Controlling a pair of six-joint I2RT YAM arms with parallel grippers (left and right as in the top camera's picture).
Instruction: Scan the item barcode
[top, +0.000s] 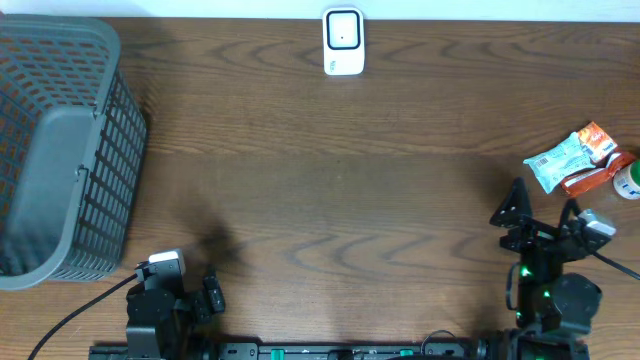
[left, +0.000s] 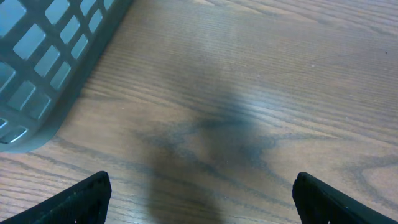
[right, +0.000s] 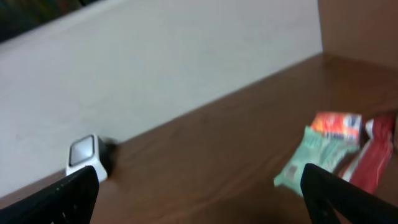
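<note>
Brown wood grain runs across the table (top: 330, 190). On its right side a green packet (top: 558, 160) lies flat in a small heap with an orange packet (top: 598, 142) and a red packet (top: 595, 178). The heap is just beyond the tips of the right pincer (top: 545, 212) and slightly to its right, not touching it. That pincer is released, its jaws spread wide with nothing between them. The right arm is moving, raised well above the table at the near edge, pointing away from the robot toward the heap. In the right wrist view the green packet appears blurred just ahead of the right finger. The left pincer (left: 205, 205) is also released and empty over bare wood, on an arm folded at the near left corner. A grey basket (top: 60, 150) fills the left side of the table, near that arm. A white scanner (top: 343, 42) stands at the middle of the far edge, well apart from the packets and both pincers, with only bare wood between it and the heap. A white round thing (top: 630, 182) beside the red packet is cut off by the frame edge.
</note>
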